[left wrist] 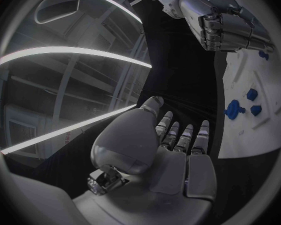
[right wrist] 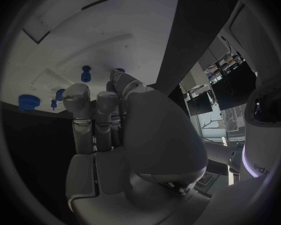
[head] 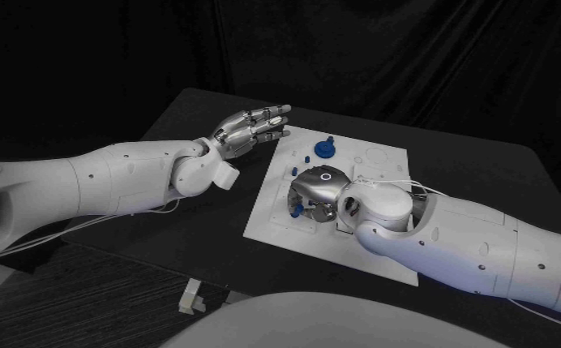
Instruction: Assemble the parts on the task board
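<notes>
**Right hand held above task board, left hand raised beside it**

Task board [head: 380,161]: white plate, lying flat mid-bench on the black bench [head: 187,234], roughly in line with the bench edges.

Left hand [head: 251,131]: held above the bench just beside the board's far-left corner, off the board. Fingers extended and slightly apart, nothing in the palm. Left wrist view confirms: left hand [left wrist: 172,155] with fingers straight, side by side, empty.

Right hand [head: 318,190]: held over the left-centre area of the board, fingers curled downward. Seen from the left wrist camera, right hand [left wrist: 228,27] reads as a tight fist over the board's edge. In the right wrist view, right hand [right wrist: 122,130] has fingers folded in toward the palm; whether a piece sits inside the curl cannot be told. A blue part [head: 301,211] shows at the fingertips in the head view, touching or just under them; grip not confirmed.

Other blue parts on the board: a round knob-like part [head: 326,149] standing toward the far side, well apart from the right hand; a small part [head: 304,157] just beside it. Right wrist view: a blue peg [right wrist: 86,74] upright on the board, and a round blue part [right wrist: 28,101] at the board's edge.
</notes>
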You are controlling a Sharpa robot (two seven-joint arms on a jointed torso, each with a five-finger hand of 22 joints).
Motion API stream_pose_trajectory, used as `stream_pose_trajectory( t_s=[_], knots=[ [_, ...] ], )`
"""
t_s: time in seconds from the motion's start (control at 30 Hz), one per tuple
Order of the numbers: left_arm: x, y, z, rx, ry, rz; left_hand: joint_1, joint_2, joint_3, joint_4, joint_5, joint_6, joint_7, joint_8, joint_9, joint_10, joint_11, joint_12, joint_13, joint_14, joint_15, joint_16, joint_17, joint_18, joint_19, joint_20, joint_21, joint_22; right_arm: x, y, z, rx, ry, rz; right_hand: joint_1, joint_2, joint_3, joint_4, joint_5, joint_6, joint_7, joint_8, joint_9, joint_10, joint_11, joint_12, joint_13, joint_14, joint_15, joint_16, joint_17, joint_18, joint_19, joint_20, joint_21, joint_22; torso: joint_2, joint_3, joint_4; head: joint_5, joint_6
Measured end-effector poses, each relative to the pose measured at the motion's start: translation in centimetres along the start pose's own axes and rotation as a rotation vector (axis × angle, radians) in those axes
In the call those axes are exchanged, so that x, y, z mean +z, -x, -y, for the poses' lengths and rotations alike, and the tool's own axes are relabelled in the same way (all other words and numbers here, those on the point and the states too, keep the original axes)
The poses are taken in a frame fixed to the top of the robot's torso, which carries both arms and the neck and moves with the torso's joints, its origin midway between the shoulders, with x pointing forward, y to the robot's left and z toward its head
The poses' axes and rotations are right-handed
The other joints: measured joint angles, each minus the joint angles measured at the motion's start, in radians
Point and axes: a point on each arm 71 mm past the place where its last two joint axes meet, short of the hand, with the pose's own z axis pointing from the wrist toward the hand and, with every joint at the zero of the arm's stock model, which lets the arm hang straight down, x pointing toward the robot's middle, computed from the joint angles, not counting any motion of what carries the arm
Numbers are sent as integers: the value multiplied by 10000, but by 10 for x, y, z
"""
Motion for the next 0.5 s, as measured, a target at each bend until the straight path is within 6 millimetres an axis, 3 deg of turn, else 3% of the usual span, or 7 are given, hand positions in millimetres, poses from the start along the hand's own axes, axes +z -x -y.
stream_pose_trajectory(
  t_s=[0.43,0.5],
  knots=[
    [0,0,-2,-38,66,-31,-1,0,0,0,0,0,0,0,0,0,0,0,0,0,0,0,0,1,0,0,0,-3,1,0,-1,-136,33,-2,-1,0,115,-115,76,-4,4,-47,6,18,17,0,1,-48,-40,-4,-107,1,-114,2,-198,0,-1,1,3,-26,0],
    [0,-1,-2,-44,69,-40,-1,1,0,0,0,0,0,0,0,0,1,0,0,0,0,0,0,0,0,0,0,-2,1,0,-1,-143,48,-2,-2,-1,123,-122,76,-99,93,-223,10,40,43,-74,1,-140,51,-253,-164,2,-300,49,-428,0,-1,1,3,-23,0]
  ],
)
